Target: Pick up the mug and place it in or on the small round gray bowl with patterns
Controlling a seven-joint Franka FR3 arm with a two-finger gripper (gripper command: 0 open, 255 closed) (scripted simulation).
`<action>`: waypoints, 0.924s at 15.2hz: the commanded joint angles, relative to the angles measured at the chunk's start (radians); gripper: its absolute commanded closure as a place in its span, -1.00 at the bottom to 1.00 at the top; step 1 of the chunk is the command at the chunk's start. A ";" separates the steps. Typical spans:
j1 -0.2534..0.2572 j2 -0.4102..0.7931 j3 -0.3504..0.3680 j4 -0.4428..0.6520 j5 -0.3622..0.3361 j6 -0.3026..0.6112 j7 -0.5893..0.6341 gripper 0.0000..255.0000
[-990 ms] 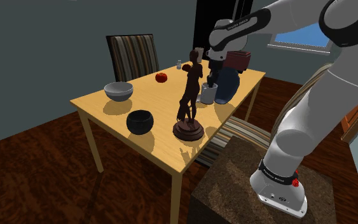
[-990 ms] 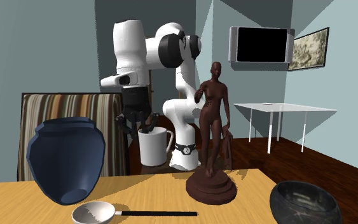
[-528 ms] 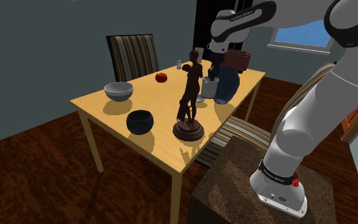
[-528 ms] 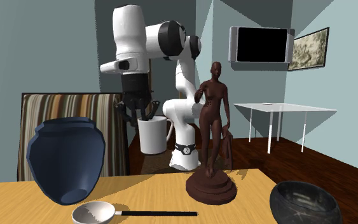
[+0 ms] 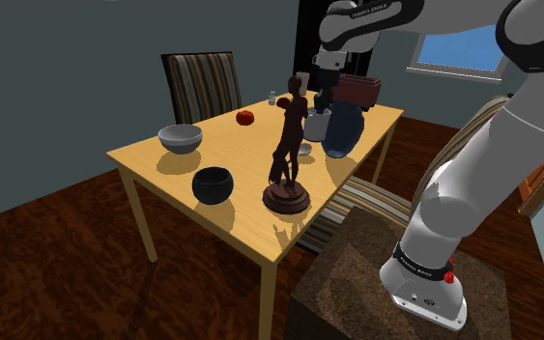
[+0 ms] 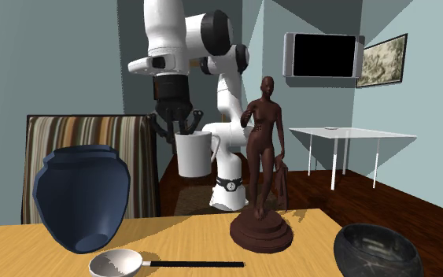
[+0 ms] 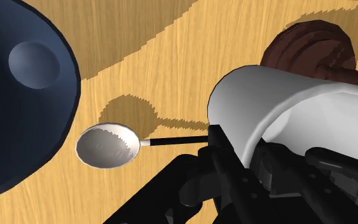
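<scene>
A white mug [image 5: 317, 124] hangs well above the wooden table [image 5: 236, 155], and my gripper [image 5: 324, 100] is shut on its rim from above. From the second exterior view the mug [image 6: 193, 154] hangs below the gripper [image 6: 180, 130], its handle facing away from the blue vase. The wrist view has the mug [image 7: 279, 105] tilted between my fingers [image 7: 234, 168]. A dark round bowl [image 5: 213, 184] with faint pale streaks [image 6: 378, 250] stands near the table's front edge. A paler grey bowl [image 5: 180, 137] sits toward the shoulder view's left.
A tall brown figurine [image 5: 290, 155] stands between the mug and the dark bowl. A big blue vase [image 5: 343, 129] is right beside the mug, with a spoon [image 7: 107, 145] on the table below. A red apple [image 5: 245, 118] and a striped chair [image 5: 202, 85] are at the back.
My gripper has risen with the mug, lifting it from a little above the tabletop to well above it. Everything else on the table has stayed put.
</scene>
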 commanded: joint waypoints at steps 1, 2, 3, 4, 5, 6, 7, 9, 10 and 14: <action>0.019 0.005 0.028 0.010 0.010 -0.004 0.043 1.00; 0.029 0.011 0.043 0.015 0.016 -0.003 0.066 1.00; 0.039 0.017 0.058 0.022 0.021 -0.003 0.088 1.00; 0.050 0.025 0.072 0.030 0.027 -0.003 0.110 1.00; 0.060 0.033 0.086 0.039 0.033 -0.003 0.132 1.00; 0.070 0.043 0.100 0.050 0.038 -0.003 0.154 1.00; 0.080 0.053 0.113 0.061 0.044 -0.003 0.175 1.00; 0.100 0.077 0.139 0.087 0.054 -0.004 0.218 1.00; 0.111 0.090 0.152 0.102 0.059 -0.005 0.239 1.00; 0.150 0.151 0.200 0.173 0.075 -0.011 0.321 1.00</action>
